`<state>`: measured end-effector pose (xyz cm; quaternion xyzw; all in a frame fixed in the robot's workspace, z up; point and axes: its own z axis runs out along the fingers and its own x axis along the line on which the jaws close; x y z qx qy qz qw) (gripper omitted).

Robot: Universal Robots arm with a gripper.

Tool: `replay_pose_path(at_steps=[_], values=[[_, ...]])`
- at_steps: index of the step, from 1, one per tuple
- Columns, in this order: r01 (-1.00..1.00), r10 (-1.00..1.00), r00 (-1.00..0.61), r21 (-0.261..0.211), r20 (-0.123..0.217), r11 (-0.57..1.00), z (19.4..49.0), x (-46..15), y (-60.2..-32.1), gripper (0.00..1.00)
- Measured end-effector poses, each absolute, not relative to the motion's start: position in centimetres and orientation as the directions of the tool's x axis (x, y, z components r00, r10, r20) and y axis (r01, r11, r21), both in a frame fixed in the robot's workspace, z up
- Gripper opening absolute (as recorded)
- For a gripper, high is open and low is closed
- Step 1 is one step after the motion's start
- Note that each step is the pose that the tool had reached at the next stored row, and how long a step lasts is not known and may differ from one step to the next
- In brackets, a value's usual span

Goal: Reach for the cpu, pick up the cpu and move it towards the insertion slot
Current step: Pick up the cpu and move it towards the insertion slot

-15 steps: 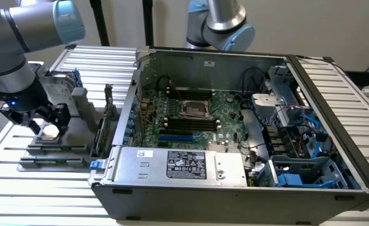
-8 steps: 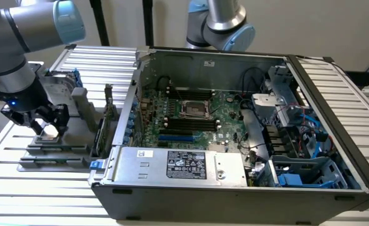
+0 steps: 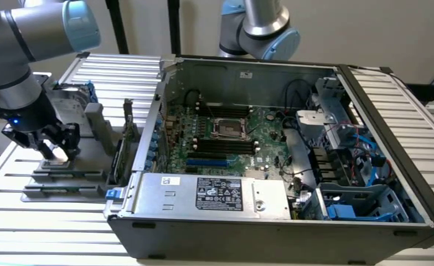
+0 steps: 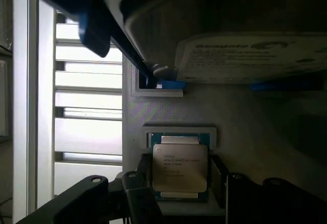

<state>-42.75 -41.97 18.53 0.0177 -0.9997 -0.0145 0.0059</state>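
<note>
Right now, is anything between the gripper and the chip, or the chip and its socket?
Nothing visible stands between the gripper and the chip, which lies right under it. Between chip and socket stands the computer case's side wall.

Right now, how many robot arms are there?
2. One arm stands at the exterior view's left, its gripper down at the cpu; the other arm rises behind the computer case, top middle. More may be out of frame.

Silver cpu (image 4: 180, 165) flat in holder (image 4: 179, 130); insertion slot (image 3: 229, 127) on motherboard (image 3: 265, 130), well apart.
</note>
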Motion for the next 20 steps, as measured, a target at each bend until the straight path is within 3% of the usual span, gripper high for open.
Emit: replay_pose_path(at_steps=[9,20], values=[[-0.035,-0.036,-0.999,0.029,0.011,0.999,18.9,-42.8,-42.0,0.55],[-0.035,-0.036,-0.999,0.029,0.011,0.999,23.6,-42.7,-42.0,0.55]])
